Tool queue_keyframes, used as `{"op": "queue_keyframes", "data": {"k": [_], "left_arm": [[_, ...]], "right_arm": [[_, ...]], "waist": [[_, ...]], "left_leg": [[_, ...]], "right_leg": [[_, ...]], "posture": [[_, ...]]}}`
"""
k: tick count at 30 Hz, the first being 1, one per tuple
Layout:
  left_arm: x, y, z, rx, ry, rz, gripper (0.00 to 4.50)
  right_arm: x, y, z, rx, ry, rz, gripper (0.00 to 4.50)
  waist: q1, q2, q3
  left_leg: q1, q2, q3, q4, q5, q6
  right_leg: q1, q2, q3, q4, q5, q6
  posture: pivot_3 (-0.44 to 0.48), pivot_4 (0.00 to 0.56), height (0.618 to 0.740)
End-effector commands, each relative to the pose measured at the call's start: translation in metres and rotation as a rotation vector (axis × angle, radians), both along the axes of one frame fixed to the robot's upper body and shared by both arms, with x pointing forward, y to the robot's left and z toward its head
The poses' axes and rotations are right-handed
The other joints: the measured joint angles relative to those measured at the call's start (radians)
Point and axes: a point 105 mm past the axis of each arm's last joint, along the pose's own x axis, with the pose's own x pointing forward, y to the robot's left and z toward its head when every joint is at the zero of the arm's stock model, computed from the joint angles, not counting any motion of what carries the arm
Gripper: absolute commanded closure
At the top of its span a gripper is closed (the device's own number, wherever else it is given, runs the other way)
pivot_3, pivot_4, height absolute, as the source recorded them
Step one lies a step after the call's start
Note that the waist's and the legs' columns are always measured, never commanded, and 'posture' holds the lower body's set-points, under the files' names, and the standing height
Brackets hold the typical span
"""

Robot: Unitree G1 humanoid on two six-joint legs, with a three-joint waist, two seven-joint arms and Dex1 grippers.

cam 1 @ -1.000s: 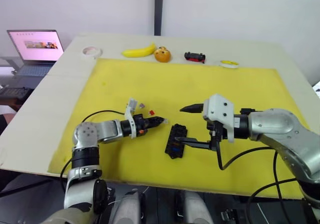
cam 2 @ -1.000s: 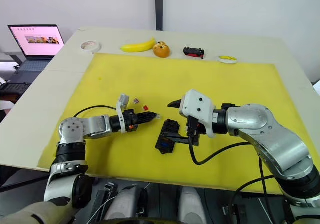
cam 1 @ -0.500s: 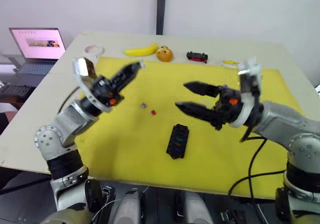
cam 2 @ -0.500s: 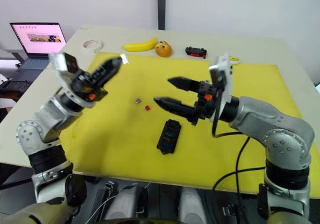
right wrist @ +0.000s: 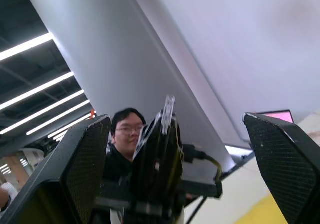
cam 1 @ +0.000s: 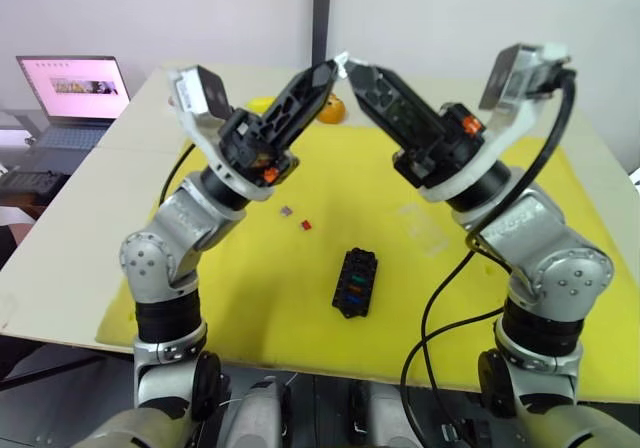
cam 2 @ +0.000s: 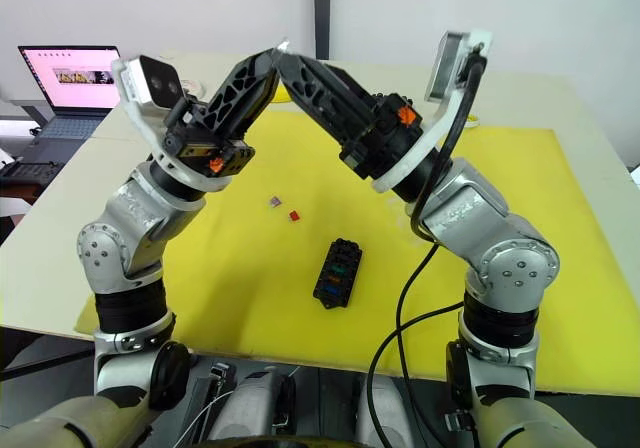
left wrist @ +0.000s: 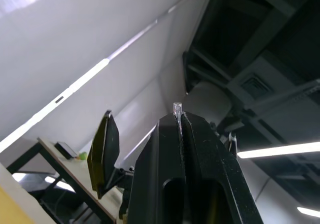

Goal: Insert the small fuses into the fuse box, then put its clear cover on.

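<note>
Left gripper [left wrist: 178, 115]: fingers pressed together, pinching a tiny pale chip at their very tips, taken to be the held fuse [left wrist: 177, 107]. Only a sliver stands proud of the pads. The arm is high above the table, pointing up and inward.

Right gripper [right wrist: 176, 119]: fingers spread wide, holding nothing. It is also high, and its two fingers flank the left gripper's tips without touching them (the posture reads as a hand-over or regrip in mid-air).

Held fuse, handling: very light, rigid, smooth plastic with thin blades. It is likely to twist or pop out of a tip pinch. Best gripped across the flat faces of the body, blades left free and pointing toward the slot.

Fuse box [cam 1: 355, 281]: lies on the yellow mat [cam 1: 240, 298] below and between the arms, with several coloured fuses seated. It sits unheld and may slide under a push.

Loose fuses [cam 1: 306, 225]: a red one and a greyish one, just beside each other, near the box on its left.

Cover [cam 1: 425, 226]: faint clear patch on the mat to the box's right; its edges are hard to make out.
</note>
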Motion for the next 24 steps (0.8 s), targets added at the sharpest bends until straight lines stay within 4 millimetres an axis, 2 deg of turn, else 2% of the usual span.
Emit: {"op": "queue_keyframes", "data": {"k": [1, 2, 3, 17, 20, 24], "left_arm": [[-0.0045, -0.0022, 0.0092, -0.013, -0.055, -0.012, 4.5], [-0.0044, -0.0025, 0.0096, -0.014, -0.058, -0.012, 4.5], [-0.0043, -0.0026, 0.0102, -0.016, -0.064, -0.011, 4.5], [-0.0016, -0.0017, 0.011, -0.025, -0.069, 0.02, 4.5], [-0.0012, -0.0017, 0.0102, -0.022, -0.067, 0.023, 4.5], [-0.001, -0.0018, 0.0094, -0.02, -0.064, 0.023, 4.5]], "right_arm": [[-0.0039, 0.005, 0.0086, 0.022, -0.034, 0.013, 0.58], [-0.0044, 0.0065, 0.009, 0.023, -0.037, 0.018, 0.87], [-0.0047, 0.0074, 0.0097, 0.025, -0.039, 0.022, 1.39], [-0.0052, 0.0105, 0.0169, 0.083, -0.044, 0.042, 1.39], [-0.0054, 0.0106, 0.0173, 0.088, -0.045, 0.041, 2.17], [-0.006, 0.0117, 0.0172, 0.089, -0.042, 0.045, 4.28]], "waist": [[0.0, 0.0, 0.0], [-0.001, 0.0, 0.0], [-0.001, 0.0, 0.0], [0.0, 0.0, 0.0], [0.0, 0.0, 0.0], [0.0, 0.0, 0.0]], "left_leg": [[0.0, 0.0, 0.0, 0.0, 0.0, 0.0], [0.0, 0.0, 0.0, 0.0, 0.0, 0.0], [0.0, 0.001, 0.0, 0.0, 0.0, 0.0], [0.0, 0.002, 0.0, 0.0, 0.0, 0.0], [0.0, 0.002, 0.0, 0.0, 0.0, 0.0], [0.0, 0.002, 0.0, 0.0, 0.0, 0.0]], "right_leg": [[0.0, 0.0, 0.0, 0.0, 0.0, 0.0], [0.0, 0.0, 0.0, 0.0, 0.0, 0.0], [0.0, 0.001, 0.0, 0.0, 0.0, 0.0], [0.0, 0.001, 0.0, 0.0, 0.0, 0.0], [0.0, 0.001, 0.0, 0.0, 0.0, 0.0], [0.0, 0.001, 0.0, 0.0, 0.0, 0.0]], "posture": [[0.0, 0.15, 0.737], [0.0, 0.15, 0.737], [0.0, 0.15, 0.737], [0.0, 0.15, 0.737], [0.0, 0.15, 0.737], [0.0, 0.15, 0.737]]}}
